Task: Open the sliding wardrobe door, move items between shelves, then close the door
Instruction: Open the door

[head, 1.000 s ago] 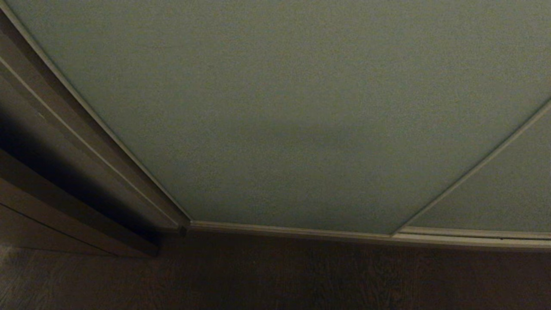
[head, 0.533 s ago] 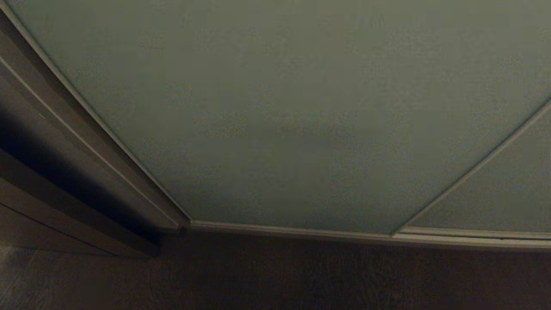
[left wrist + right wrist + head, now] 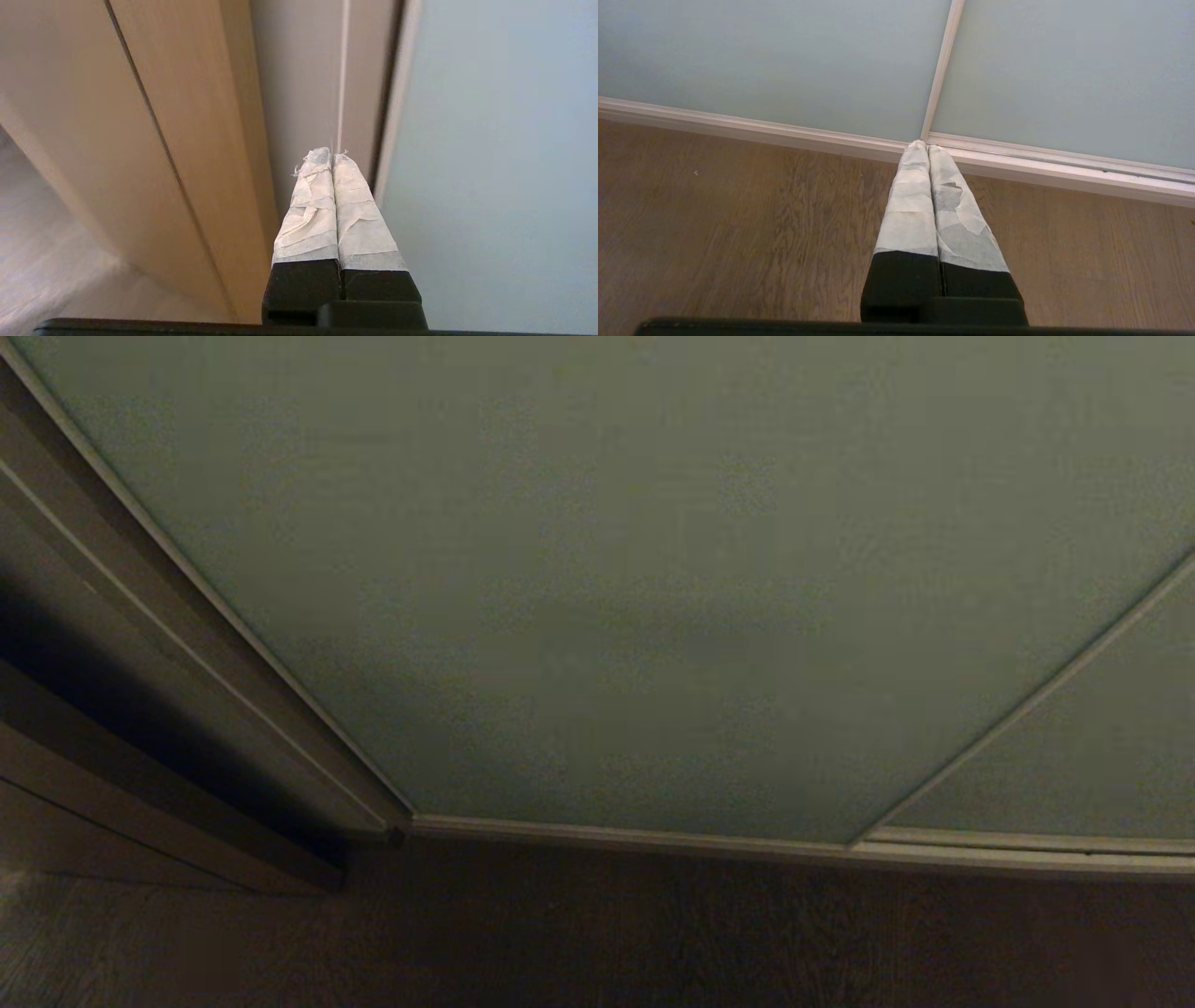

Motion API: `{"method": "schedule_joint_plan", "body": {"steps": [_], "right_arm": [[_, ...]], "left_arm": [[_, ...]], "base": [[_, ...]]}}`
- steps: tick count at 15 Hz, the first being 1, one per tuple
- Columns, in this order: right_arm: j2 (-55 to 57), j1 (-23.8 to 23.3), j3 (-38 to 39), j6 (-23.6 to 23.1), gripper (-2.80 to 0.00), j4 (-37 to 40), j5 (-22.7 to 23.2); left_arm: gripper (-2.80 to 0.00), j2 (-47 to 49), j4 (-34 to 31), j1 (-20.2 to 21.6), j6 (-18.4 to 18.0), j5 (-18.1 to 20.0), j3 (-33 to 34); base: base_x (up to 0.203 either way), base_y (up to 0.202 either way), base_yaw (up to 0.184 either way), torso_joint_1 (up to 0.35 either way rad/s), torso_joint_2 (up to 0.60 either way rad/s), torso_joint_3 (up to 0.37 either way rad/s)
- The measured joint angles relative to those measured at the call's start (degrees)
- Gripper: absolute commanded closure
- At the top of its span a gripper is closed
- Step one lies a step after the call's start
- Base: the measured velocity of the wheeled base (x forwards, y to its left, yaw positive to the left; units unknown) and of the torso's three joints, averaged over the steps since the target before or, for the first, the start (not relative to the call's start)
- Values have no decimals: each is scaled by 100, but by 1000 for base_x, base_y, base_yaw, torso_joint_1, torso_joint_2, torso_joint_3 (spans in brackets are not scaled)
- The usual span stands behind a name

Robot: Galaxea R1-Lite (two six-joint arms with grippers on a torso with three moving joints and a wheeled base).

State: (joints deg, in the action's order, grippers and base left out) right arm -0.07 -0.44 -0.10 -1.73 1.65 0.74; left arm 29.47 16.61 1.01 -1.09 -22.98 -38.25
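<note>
The sliding wardrobe door (image 3: 653,579) fills most of the head view as a closed pale grey-green panel, with its slim silvery frame (image 3: 233,625) on the left and its floor rail (image 3: 653,840) below. No arm shows in the head view. In the left wrist view, my left gripper (image 3: 331,154) is shut and empty, its taped fingers (image 3: 313,210) pointing at the door's (image 3: 504,140) left frame edge (image 3: 397,98). My right gripper (image 3: 927,145) is shut and empty, low over the wooden floor, pointing at the rail where two door panels (image 3: 784,56) meet. The items and shelves are hidden.
A second door panel (image 3: 1102,756) overlaps at the right. Beige wooden wall panels (image 3: 154,140) stand left of the wardrobe, with a dark gap (image 3: 112,691) beside them. Dark wooden floor (image 3: 653,943) runs along the rail.
The head view is unchanged: the door stays closed and no arm has come into it.
</note>
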Motion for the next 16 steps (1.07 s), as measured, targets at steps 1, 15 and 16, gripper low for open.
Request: {"method": "schedule_joint_plan", "body": {"steps": [1,15,16], "right_arm": [[0,0,0,0,0,0,0],[0,0,0,-2,0,0,0],[0,0,0,-1,0,0,0]], "left_arm": [[0,241,393,0,7,-78,-64],[0,2859,2420,-7,-10,-241,-920],[0,2989,2420,-7,-12,-218,-1063]], "base": [[0,0,0,0,0,0],[0,0,0,0,0,0],[0,0,0,0,0,0]]}}
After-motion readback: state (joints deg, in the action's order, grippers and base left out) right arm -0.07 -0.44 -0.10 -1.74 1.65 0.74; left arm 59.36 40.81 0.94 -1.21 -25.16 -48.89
